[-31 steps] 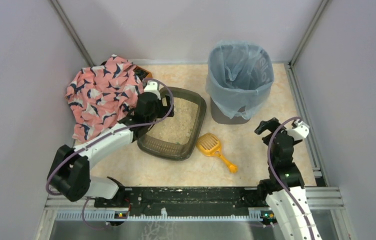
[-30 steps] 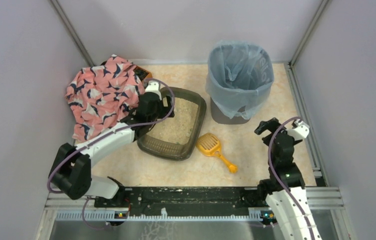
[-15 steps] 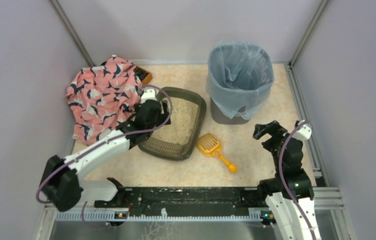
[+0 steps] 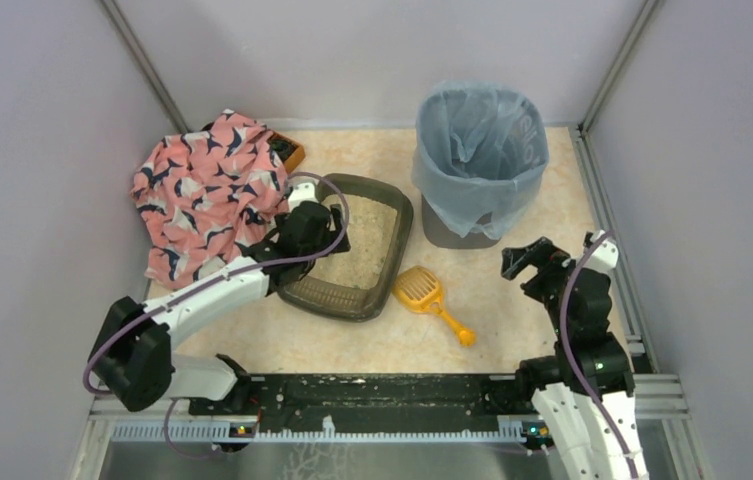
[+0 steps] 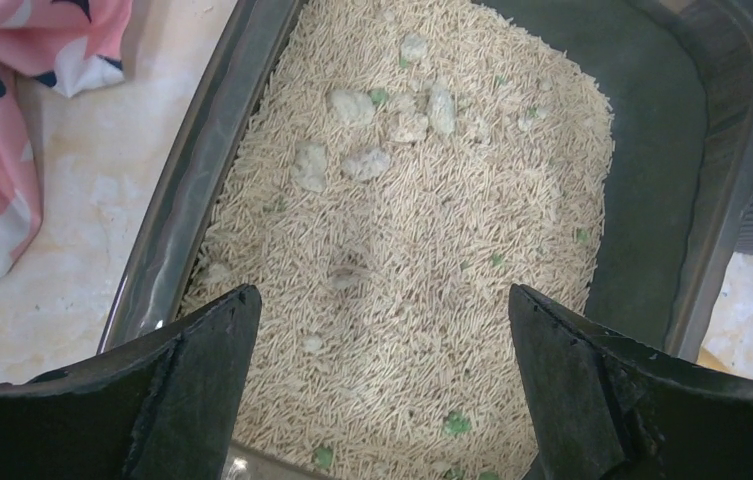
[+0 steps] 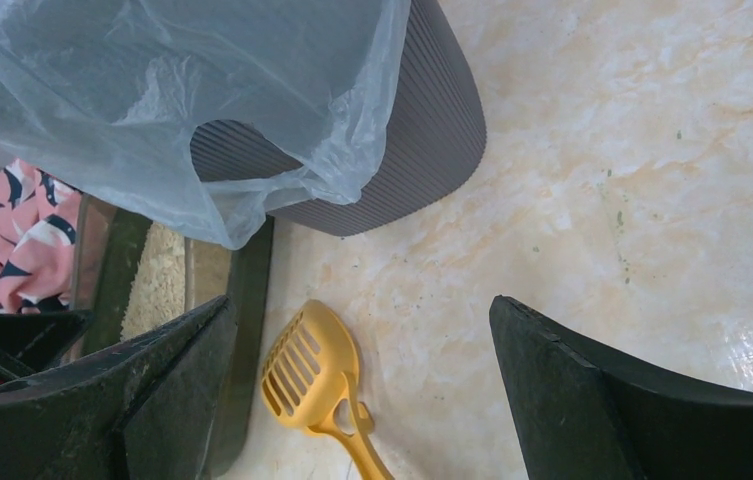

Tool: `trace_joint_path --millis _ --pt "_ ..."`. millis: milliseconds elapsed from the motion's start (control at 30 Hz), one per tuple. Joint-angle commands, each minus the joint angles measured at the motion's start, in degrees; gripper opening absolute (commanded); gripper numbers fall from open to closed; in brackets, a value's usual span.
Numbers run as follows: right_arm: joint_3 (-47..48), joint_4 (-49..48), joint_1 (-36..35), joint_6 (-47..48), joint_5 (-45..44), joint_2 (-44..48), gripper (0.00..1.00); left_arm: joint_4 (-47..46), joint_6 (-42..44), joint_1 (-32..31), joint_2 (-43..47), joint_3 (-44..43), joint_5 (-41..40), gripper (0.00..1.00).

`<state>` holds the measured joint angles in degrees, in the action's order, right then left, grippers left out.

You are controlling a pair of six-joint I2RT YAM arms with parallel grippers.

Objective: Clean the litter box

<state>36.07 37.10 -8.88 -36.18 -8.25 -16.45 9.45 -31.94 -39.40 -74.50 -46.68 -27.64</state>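
The litter box (image 4: 401, 236) is a low dark tray holding pale beige litter, at mid-left of the floor. In the left wrist view its rim (image 5: 727, 150) frames the litter, with pale clumps (image 5: 352, 105) and green bits (image 5: 455, 422) in it. My left gripper (image 4: 318, 226) hovers over the box's left side, open and empty (image 5: 382, 292). My right gripper (image 4: 518, 262) is open and empty (image 6: 360, 302), to the right of the yellow-orange scoop (image 4: 419, 290). The scoop (image 6: 310, 375) lies on the floor beside the box's right rim (image 6: 242, 330).
A tall grey bin with a blue bag (image 4: 479, 160) stands behind the scoop and shows in the right wrist view (image 6: 422, 130). A pink patterned cloth (image 4: 207, 190) lies heaped left of the box. Grey walls enclose the floor.
My left gripper has drawn a little nearer along the box's left side. My right gripper has moved left and slightly nearer, closer to the scoop. Both stay open.
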Motion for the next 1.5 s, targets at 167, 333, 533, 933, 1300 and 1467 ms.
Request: trace_joint_path --millis 167,333,533,933,1300,1467 --pt "-1.1 -7.5 -2.1 4.4 -0.9 -6.1 0.97 4.6 4.0 0.0 -14.1 -18.4 -3.4 0.99" --pt "-2.5 -10.7 -2.1 5.6 -3.2 -6.6 0.92 5.8 6.7 0.1 -18.1 -22.4 -4.9 0.99" --pt "-1.1 -10.6 -2.2 8.0 -2.9 -7.4 0.85 6.4 7.8 0.1 -17.1 -21.7 0.2 0.99" --pt "6.1 -11.0 -4.3 17.5 6.6 -23.6 0.77 5.3 4.7 0.0 -12.6 -15.6 16.1 0.99" --pt "6.5 -1.9 -27.9 12.7 0.8 -33.1 0.79 6.2 8.9 0.0 -14.0 -19.1 33.1 0.99" --pt "14.4 9.5 -39.1 8.4 -11.5 -45.7 0.93 8.2 8.5 0.0 -14.0 -18.8 30.1 0.99"
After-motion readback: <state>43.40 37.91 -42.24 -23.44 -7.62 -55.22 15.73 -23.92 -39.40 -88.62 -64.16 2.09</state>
